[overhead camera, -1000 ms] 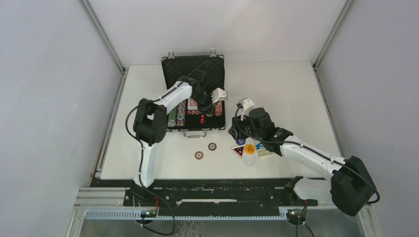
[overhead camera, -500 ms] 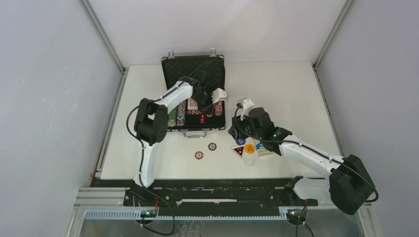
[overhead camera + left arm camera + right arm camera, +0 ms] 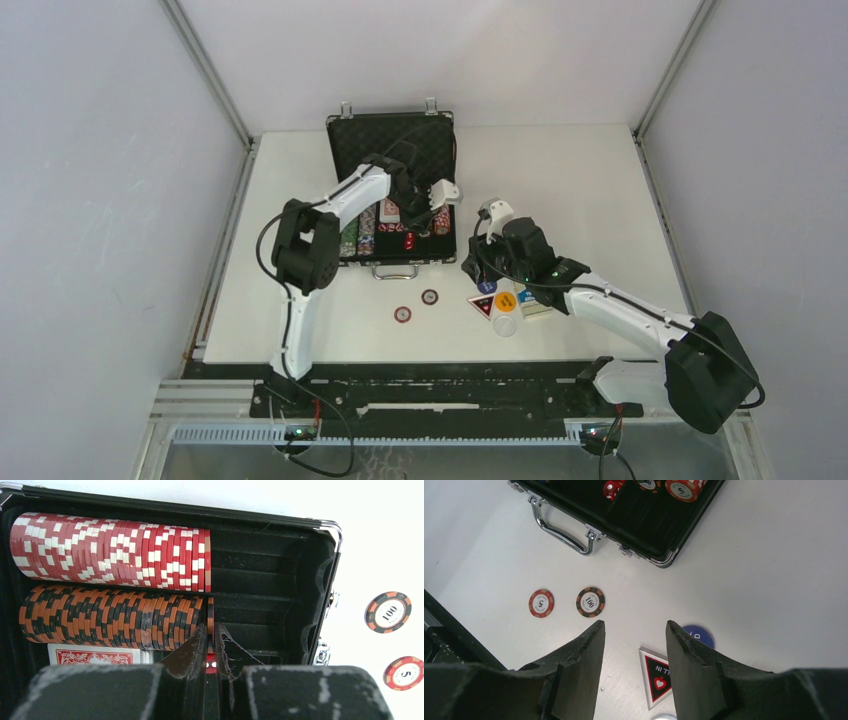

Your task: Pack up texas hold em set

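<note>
The black silver-edged case (image 3: pixel 392 140) lies open at the table's back. Inside are a red chip row (image 3: pixel 110 552), an orange-black chip row (image 3: pixel 110 622), a red card deck (image 3: pixel 95 656) and a red die (image 3: pixel 211 662). My left gripper (image 3: pixel 210 630) reaches into the case. Its jaws stand a narrow way apart around one orange-black chip (image 3: pixel 210 617), which stands on edge at the row's end with thin gaps on both sides. My right gripper (image 3: pixel 635 626) hangs open and empty over the table, above a triangular dealer button (image 3: pixel 658 675) and a blue one (image 3: pixel 700 634).
Two loose chips lie in front of the case handle (image 3: pixel 559 530): a red 5 chip (image 3: pixel 541 603) and an orange-black 100 chip (image 3: pixel 590 601). An orange button (image 3: pixel 505 300), a white disc (image 3: pixel 505 322) and a blue card deck (image 3: pixel 530 300) lie beside the right arm.
</note>
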`<state>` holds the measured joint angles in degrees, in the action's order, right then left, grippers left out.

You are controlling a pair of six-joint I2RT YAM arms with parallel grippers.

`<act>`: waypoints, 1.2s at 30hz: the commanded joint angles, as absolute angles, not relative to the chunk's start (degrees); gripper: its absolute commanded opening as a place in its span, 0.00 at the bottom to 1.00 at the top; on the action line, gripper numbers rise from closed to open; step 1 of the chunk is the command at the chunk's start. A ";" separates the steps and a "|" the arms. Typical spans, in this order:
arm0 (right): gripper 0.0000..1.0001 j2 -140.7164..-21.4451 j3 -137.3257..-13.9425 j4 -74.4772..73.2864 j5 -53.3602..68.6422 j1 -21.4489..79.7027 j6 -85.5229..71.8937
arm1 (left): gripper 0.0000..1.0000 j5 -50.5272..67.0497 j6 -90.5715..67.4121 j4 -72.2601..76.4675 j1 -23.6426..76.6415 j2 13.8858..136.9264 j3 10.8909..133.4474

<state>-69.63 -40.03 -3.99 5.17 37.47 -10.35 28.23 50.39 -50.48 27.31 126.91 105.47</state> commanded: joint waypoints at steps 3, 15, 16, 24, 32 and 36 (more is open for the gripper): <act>0.56 -69.71 -39.99 -1.06 6.14 37.09 -9.93 | 0.15 26.28 49.90 -48.97 27.42 123.37 108.78; 0.56 -70.07 -39.66 -0.45 6.65 37.26 -10.02 | 0.15 24.05 49.95 -48.94 27.36 121.22 109.73; 0.56 -70.13 -39.65 -0.44 6.68 37.27 -10.03 | 0.15 23.81 49.95 -48.95 27.36 121.16 109.84; 0.56 -70.69 -39.69 0.11 6.87 37.55 -10.20 | 0.16 25.70 49.62 -48.26 27.34 119.65 110.20; 0.56 -71.66 -39.71 0.35 5.92 38.67 -10.22 | 0.15 26.36 47.53 -47.59 27.36 114.22 108.71; 0.56 -72.68 -40.23 0.26 1.88 41.06 -9.65 | 0.12 19.44 37.48 -39.75 27.33 108.56 104.62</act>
